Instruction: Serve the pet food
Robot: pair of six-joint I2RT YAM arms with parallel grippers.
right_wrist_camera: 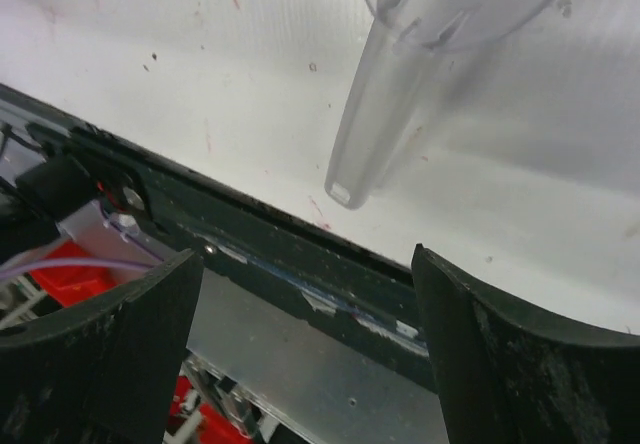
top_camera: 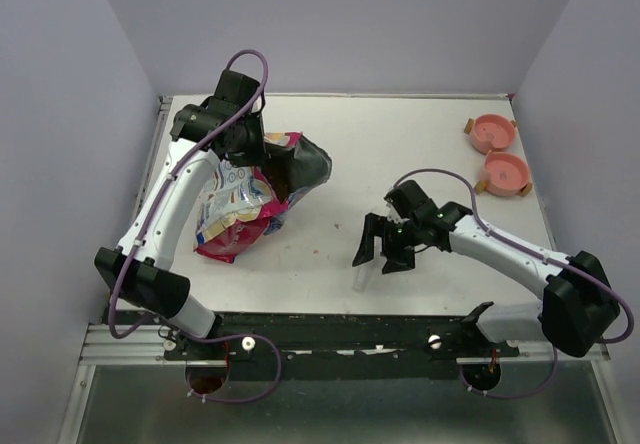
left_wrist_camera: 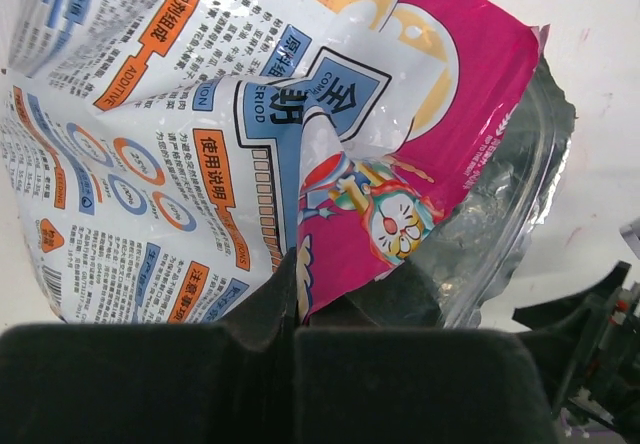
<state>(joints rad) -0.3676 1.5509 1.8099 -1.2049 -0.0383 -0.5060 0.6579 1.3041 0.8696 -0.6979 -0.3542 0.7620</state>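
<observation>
Left hand pinches the printed bag at 9 o'clock on the surface; right hand hangs wide over the clear scoop at 5 o'clock.

The white desk spreads under both claws, flecked with faint reddish marks around the right claw. Pale lavender walls close it in: the back wall beyond the left claw, the left side wall outboard of it, and the right side wall outboard of the right claw. On the near side of the right claw a dark rail edges the desk, with a grey-green surface past it. The light is soft and even.
</observation>
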